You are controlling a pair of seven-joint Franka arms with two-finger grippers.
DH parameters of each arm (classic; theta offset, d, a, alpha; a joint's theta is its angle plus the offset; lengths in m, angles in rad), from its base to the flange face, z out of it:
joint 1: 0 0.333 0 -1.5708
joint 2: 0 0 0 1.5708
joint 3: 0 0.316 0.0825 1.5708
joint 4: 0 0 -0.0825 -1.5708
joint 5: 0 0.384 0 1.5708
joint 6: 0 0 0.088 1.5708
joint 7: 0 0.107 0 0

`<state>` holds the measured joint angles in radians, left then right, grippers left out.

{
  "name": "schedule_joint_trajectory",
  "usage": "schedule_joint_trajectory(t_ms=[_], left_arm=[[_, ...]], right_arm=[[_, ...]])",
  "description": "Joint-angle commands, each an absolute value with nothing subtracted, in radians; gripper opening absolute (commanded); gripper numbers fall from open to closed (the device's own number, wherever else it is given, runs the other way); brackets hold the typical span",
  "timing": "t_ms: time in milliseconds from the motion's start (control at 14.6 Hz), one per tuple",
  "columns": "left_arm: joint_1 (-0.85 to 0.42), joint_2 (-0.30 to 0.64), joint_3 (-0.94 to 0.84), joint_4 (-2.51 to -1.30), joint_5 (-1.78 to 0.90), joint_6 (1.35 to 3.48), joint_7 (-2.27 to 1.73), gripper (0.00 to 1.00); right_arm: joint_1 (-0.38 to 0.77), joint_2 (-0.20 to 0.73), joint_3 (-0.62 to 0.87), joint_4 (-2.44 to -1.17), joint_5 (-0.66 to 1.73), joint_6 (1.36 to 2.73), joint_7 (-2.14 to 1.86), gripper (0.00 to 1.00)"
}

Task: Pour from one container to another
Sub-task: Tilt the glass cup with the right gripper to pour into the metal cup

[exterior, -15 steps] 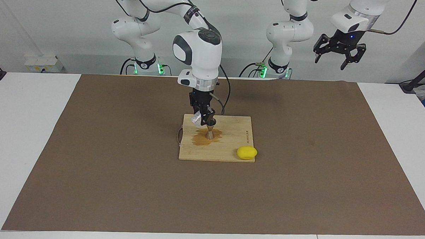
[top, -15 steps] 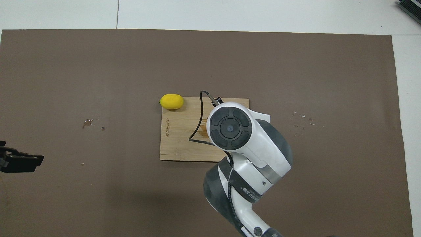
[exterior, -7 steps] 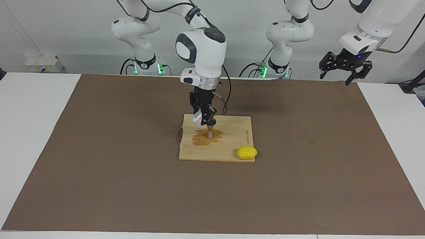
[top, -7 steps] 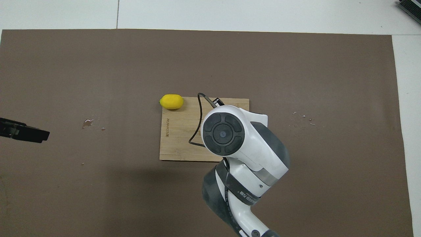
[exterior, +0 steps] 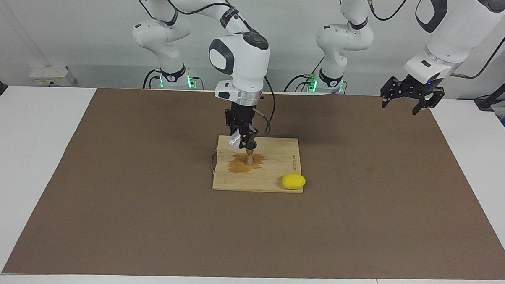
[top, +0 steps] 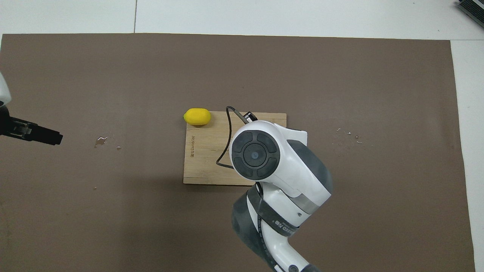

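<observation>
My right gripper (exterior: 241, 140) is shut on the small clear cup (exterior: 234, 140) and holds it tilted just above the silvery jigger (exterior: 249, 158). The jigger stands upright on a wooden board (exterior: 276, 172), in a brownish wet patch (exterior: 240, 166). In the overhead view my right arm (top: 261, 155) hides both the cup and the jigger. My left gripper (exterior: 407, 101) hangs open and empty in the air over the mat's edge at the left arm's end of the table; the overhead view shows the left gripper (top: 36, 132) at that frame's side.
A yellow lemon (exterior: 293, 181) lies at the board's corner farthest from the robots, toward the left arm's end. A brown mat (exterior: 149, 222) covers the table. Small water drops (top: 102, 140) dot the mat on either side of the board (top: 204, 151).
My left arm has swung lower and farther out over the mat, gripper still open. The right arm has shifted slightly above the board, with the cup still tilted over the jigger.
</observation>
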<state>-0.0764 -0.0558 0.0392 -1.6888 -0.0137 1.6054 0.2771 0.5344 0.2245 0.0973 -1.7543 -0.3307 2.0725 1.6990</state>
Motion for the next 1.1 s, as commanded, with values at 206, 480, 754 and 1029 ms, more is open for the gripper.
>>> schedule_joint_trajectory(t_ms=[206, 480, 754, 1029], left_arm=[[-0.130, -0.008, 0.069, -1.652, 0.012, 1.603, 0.195, 1.00], [-0.129, -0.014, 0.072, -1.654, 0.011, 1.591, 0.193, 1.00], [-0.127, -0.021, 0.084, -1.654, 0.011, 1.585, 0.193, 1.00], [-0.117, -0.021, 0.075, -1.654, 0.012, 1.585, 0.192, 1.00]], right_arm=[[0.538, 0.227, 0.101, -1.749, -0.370, 2.103, 1.724, 0.00], [0.540, 0.227, 0.101, -1.749, -0.370, 2.111, 1.724, 0.00], [0.540, 0.227, 0.101, -1.752, -0.368, 2.114, 1.724, 0.00], [0.537, 0.229, 0.104, -1.763, -0.353, 2.143, 1.727, 0.00]])
